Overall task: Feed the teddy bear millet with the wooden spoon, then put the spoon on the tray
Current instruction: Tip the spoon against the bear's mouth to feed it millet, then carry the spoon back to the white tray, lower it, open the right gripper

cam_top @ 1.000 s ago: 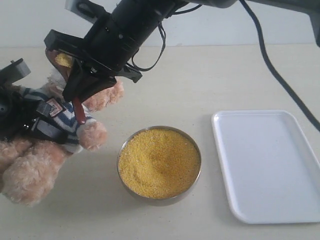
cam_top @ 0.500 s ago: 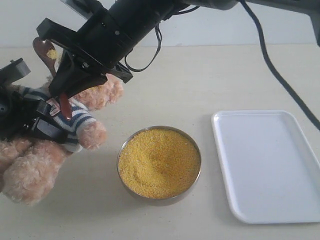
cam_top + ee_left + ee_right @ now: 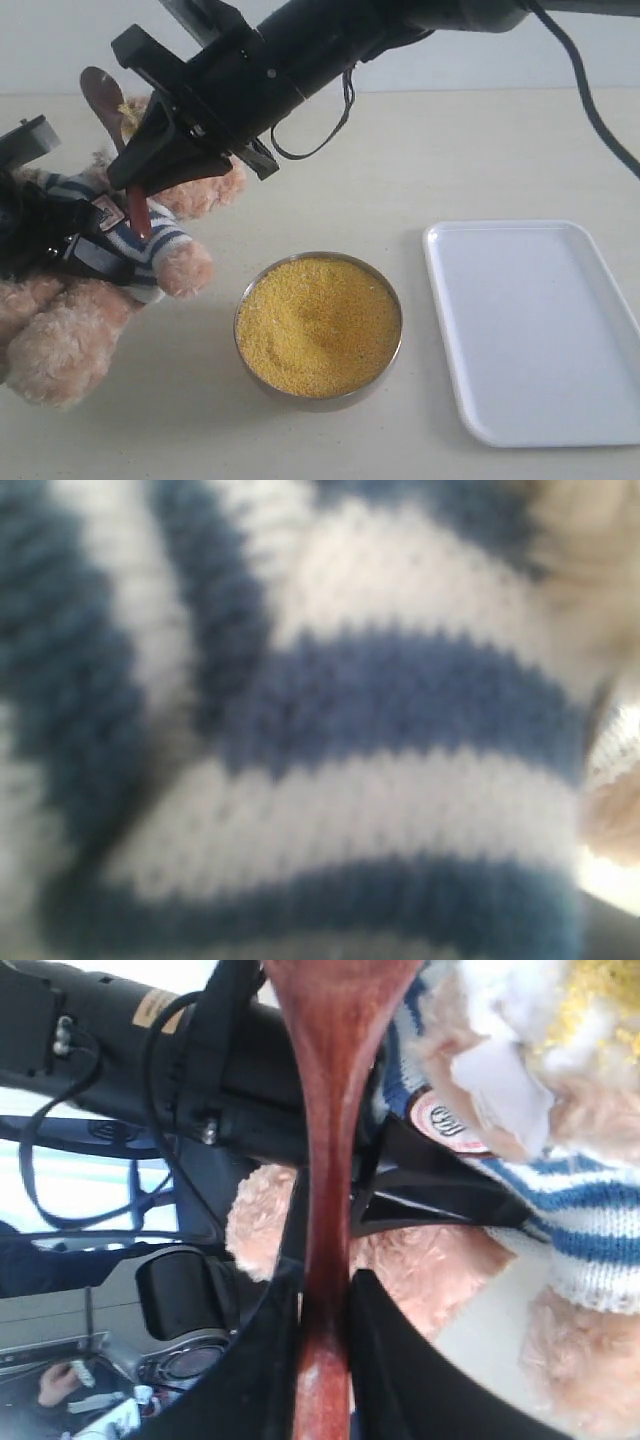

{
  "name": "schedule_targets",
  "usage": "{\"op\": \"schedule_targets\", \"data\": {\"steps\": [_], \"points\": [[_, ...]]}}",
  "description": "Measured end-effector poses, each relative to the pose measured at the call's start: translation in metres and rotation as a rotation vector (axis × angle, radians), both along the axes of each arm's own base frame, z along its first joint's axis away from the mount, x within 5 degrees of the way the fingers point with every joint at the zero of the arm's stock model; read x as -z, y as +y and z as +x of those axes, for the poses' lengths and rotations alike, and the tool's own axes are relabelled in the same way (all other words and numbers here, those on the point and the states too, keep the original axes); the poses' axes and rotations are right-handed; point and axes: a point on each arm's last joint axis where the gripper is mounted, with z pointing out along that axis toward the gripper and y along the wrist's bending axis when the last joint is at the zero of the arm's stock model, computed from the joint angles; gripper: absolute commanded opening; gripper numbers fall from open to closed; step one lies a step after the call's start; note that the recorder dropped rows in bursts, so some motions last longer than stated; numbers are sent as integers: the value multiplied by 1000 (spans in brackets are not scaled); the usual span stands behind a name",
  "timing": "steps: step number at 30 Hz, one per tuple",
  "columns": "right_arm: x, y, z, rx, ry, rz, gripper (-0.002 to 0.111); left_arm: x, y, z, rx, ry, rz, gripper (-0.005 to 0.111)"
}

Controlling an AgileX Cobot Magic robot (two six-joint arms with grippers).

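My right gripper (image 3: pixel 140 178) reaches across to the far left, shut on the handle of the dark wooden spoon (image 3: pixel 103 95), also seen in the right wrist view (image 3: pixel 325 1285). The spoon's bowl stands raised beside the teddy bear's head, with no millet showing in it. The teddy bear (image 3: pixel 65 340) leans at the left in its striped shirt (image 3: pixel 400 680). Yellow grains cling to its white muzzle (image 3: pixel 585 995). My left gripper (image 3: pixel 55 240) clasps the bear's torso; its fingers are hidden in the left wrist view. Millet (image 3: pixel 318 322) fills the metal bowl. The white tray (image 3: pixel 535 330) lies bare at the right.
The metal bowl (image 3: pixel 392 352) stands between the bear and the tray, near the front of the beige table (image 3: pixel 400 170). My right arm (image 3: pixel 300 60) spans the back of the scene, with a black cable (image 3: pixel 590 95) hanging over the far right.
The spoon, heaped with millet a second ago, has swung up and left by the bear's face and now shows none. The right gripper turned with it. The bear, bowl and tray stayed put.
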Motion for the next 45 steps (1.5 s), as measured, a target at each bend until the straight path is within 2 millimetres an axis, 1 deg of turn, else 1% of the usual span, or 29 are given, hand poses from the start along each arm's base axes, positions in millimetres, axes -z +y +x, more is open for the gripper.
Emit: {"op": "schedule_targets", "data": {"steps": [3, 7, 9, 11, 13, 14, 15, 16, 17, 19, 21, 22, 23, 24, 25, 26, 27, 31, 34, 36, 41, 45], "points": [[5, -1, -2, 0, 17, 51, 0, 0, 0, 0, 0, 0, 0, 4], [3, -3, 1, 7, 11, 79, 0, 0, 0, 0, 1, -1, 0, 4], [0, -8, 4, 20, 0, 84, 0, 0, 0, 0, 1, -2, 1, 4], [-6, -17, 5, 12, -58, 47, 0, 0, 1, 2, -10, -16, 10, 4], [-19, -29, 2, -10, -159, -23, 0, 1, 2, 4, -27, -33, 23, 4], [-29, -37, -1, -20, -220, -76, 0, 1, 3, 5, -36, -41, 29, 4], [-36, -45, -4, -23, -268, -134, 0, 1, 3, 6, -44, -49, 34, 4], [-45, -56, -8, -15, -327, -231, 0, 1, 4, 6, -55, -51, 37, 4], [-53, -66, -10, 5, -370, -326, 0, 1, 4, 7, -57, -55, 39, 4], [-62, -81, -12, 56, -428, -457, 0, 1, 4, 7, -63, -57, 41, 4], [-75, -108, -18, 155, -500, -641, 0, 1, 4, 7, -67, -57, 40, 4], [-76, -113, -20, 174, -502, -664, 0, 1, 4, 7, -69, -57, 39, 4], [-77, -128, -25, 215, -491, -706, 0, 1, 4, 8, -70, -57, 37, 4], [-74, -135, -28, 229, -476, -726, 0, 1, 4, 8, -70, -57, 37, 4], [-67, -153, -33, 261, -437, -765, 0, 1, 4, 8, -70, -57, 37, 4], [-65, -161, -36, 278, -419, -782, 0, 1, 4, 8, -70, -57, 37, 4], [-51, -181, -42, 314, -365, -841, 0, 1, 4, 8, -72, -57, 36, 4], [-23, -207, -58, 385, -302, -951, 0, 0, 4, 8, -80, -56, 28, 4], [-5, -216, -72, 448, -281, -982, 0, 0, 3, 8, -85, -56, 22, 4], [10, -220, -80, 486, -264, -988, 0, 0, 3, 8, -87, -56, 21, 4], [49, -226, -94, 566, -228, -987, 0, 0, 3, 8, -88, -56, 19, 4], [66, -228, -99, 617, -252, -957, 0, 0, 3, 8, -89, -58, 20, 4]]}}
